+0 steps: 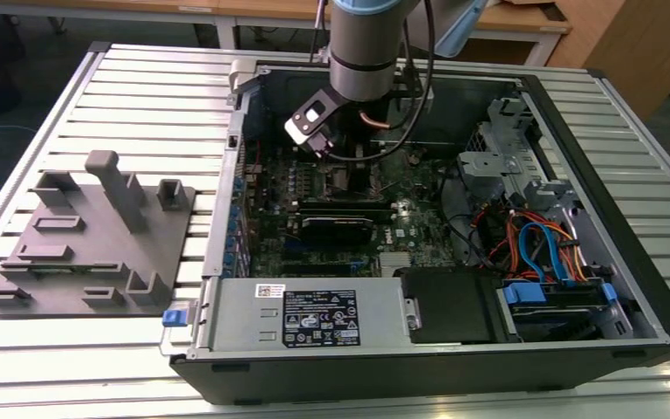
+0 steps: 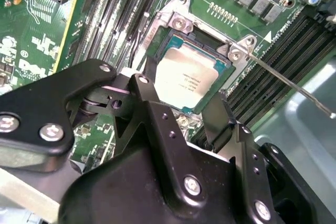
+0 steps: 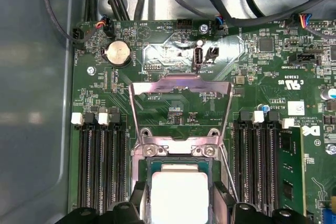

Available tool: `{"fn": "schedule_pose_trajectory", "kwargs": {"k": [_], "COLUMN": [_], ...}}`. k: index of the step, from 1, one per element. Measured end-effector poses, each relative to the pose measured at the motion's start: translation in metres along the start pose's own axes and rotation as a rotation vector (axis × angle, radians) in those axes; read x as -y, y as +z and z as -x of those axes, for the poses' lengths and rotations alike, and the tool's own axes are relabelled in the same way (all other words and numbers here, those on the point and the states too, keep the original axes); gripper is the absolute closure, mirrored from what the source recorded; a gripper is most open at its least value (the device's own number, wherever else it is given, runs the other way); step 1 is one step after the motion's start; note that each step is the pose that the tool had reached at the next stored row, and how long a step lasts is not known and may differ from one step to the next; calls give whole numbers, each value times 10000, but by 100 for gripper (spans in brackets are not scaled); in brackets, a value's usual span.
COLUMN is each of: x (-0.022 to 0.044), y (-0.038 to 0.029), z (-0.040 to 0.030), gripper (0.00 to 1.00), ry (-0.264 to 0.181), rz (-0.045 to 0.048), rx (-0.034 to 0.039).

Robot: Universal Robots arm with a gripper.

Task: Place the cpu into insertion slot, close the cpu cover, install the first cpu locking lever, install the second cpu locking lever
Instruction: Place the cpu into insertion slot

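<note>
So we've got the cpu (image 2: pixel 186 77) sitting down in the insertion slot (image 2: pixel 203 36), and the jaws are part open around it. In the second wrist view the black fingers (image 2: pixel 157 116) sit one beside each of two opposite edges of the chip, with its pale metal top showing between them. We can't really tell if it's fully seated or just resting in the slot.

The cpu cover (image 3: pixel 181 83) is flipped up and open in the first wrist view. It's standing on its hinge at the far edge of the slot, and we can see the green motherboard (image 3: pixel 262 82) through its window. One locking lever (image 2: pixel 294 85), a thin wire rod, sticks out from the corner of the slot over the long black memory slots (image 3: pixel 100 166). It isn't hooked down. There's also a coin battery (image 3: pixel 116 53) on the board, beyond the raised cover.

In the exterior view the arm (image 1: pixel 365 52) drops straight down into the open computer case (image 1: pixel 428 380), which is lying on its side on the slatted worktop (image 1: pixel 137 87). A grey fixture block (image 1: pixel 91 253) sits on the worktop just beside the case, toward the exterior view's left.
</note>
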State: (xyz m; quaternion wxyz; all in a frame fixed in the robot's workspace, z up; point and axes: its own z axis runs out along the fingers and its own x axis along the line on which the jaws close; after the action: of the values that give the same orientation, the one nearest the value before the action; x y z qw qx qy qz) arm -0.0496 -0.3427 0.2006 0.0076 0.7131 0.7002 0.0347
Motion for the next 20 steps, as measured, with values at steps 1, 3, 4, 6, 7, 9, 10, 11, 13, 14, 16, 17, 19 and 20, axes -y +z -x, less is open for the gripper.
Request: {"fn": "schedule_pose_trajectory", "kwargs": {"k": [1,3,4,6,7,9,10,11,13,14,16,17,19,20], "x": [-1,-3,-4,-5,-6,-6,-6,-6,-6,-6,-6,-6,-6,-6], "y": [-11,-54,-73,-92,-101,-104,-104,-104,-105,-105,-105,-105,-105,-105], "z": [0,-2,-3,-4,-4,-4,-4,-4,-4,-4,-4,-4,-4,-4], "gripper": [39,39,39,40,47,53,59,65,71,76,82,88,89,89], "ry": [0,0,0,0,0,1,0,1,1,1,1,1,1,1], "rz": [0,-1,-3,-7,-10,-14,-14,-14,-16,-17,-18,-18,-20,-20], "rx": [0,-1,1,0,0,-2,-2,-2,-1,-1,0,-1,0,0]}}
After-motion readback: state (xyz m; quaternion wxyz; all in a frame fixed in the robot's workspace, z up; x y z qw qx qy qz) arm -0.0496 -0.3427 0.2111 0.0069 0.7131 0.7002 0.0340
